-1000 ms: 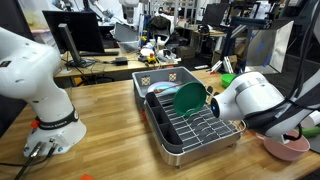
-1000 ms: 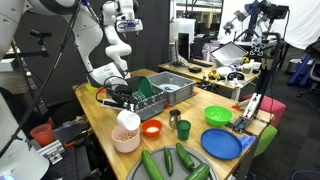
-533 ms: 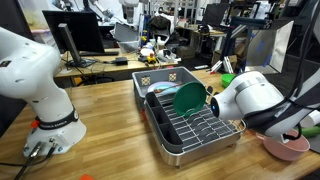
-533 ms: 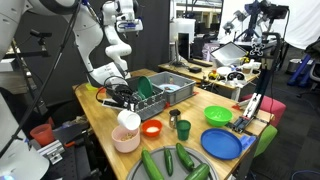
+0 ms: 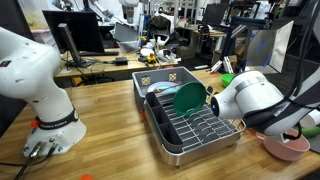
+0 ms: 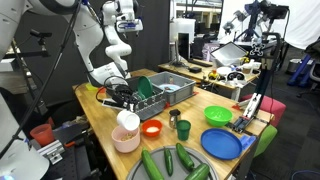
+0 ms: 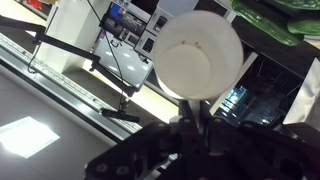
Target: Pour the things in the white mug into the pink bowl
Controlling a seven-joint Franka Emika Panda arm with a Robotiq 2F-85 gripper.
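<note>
1. We see the gripper [image 7: 196, 108] closed tight on the mug [image 7: 200, 55], pinching its handle.
2. The mug is small, plain and white, and it shows a round, smooth face beyond the fingertips.
3. In an exterior view the bowl [image 6: 125, 141], deep and pale pink, sits just below the held mug.

The arm [image 5: 28, 65] is rising from its base [image 5: 55, 135] and leaving the top of an exterior view; its rounded white wrist link [image 5: 250, 95] is hanging low, tilting sideways; in the wrist view the gripper [image 7: 197, 108] is pressing its dark jaws tight on the handle of the white mug [image 7: 200, 55].
</note>
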